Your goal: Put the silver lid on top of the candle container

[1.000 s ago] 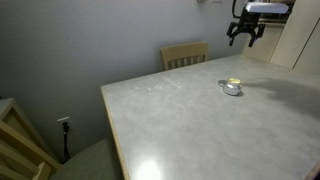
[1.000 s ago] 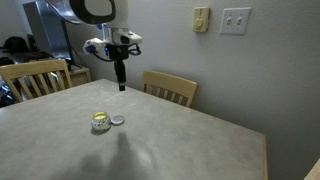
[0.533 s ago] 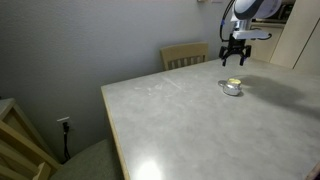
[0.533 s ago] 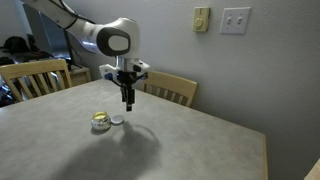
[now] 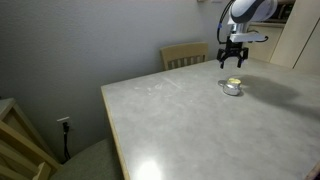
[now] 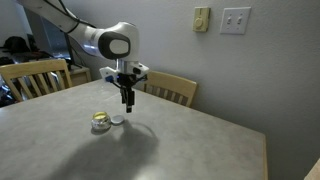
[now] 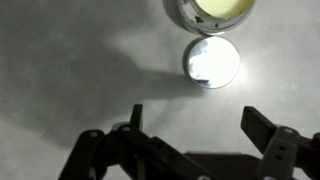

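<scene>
"Pale speckled tabletop (image 5: 170,120), grey wall. Is the flat shiny silver lid (image 5: 233,90) on yet?"

"No. In an exterior view it lies at 3 o'clock of the low round candle tin (image 6: 100,121); the black gripper (image 6: 127,104) hovers above."

"Wrist view?"

"Lid (image 7: 211,61) at the tin's (image 7: 213,8) 6 o'clock, untouched; fingers (image 7: 258,125) apart, empty. Grasp and placing both remain."

Soft indoor light, glare on silver lid (image 7: 211,61), low-res pics.
</scene>
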Motion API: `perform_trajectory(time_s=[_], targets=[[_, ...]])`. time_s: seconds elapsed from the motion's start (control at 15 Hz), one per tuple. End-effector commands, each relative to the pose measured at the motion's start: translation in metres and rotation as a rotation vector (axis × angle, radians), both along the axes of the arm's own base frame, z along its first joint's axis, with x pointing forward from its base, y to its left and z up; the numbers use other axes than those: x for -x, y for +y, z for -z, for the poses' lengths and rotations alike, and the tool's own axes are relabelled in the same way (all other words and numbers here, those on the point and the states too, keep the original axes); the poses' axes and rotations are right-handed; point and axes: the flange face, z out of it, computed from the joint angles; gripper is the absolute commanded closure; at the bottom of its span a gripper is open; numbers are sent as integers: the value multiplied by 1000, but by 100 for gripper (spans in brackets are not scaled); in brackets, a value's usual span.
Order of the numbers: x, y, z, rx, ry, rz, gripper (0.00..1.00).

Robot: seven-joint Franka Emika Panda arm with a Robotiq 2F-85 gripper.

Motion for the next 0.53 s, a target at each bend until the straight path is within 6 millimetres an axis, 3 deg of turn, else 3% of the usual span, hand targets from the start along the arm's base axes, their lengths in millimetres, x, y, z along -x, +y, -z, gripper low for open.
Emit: perform_trajectory(time_s=[0.0,0.47], targets=[[-8,16,32,10,46,-22,0],[-13,48,74,41,70,-31,0]])
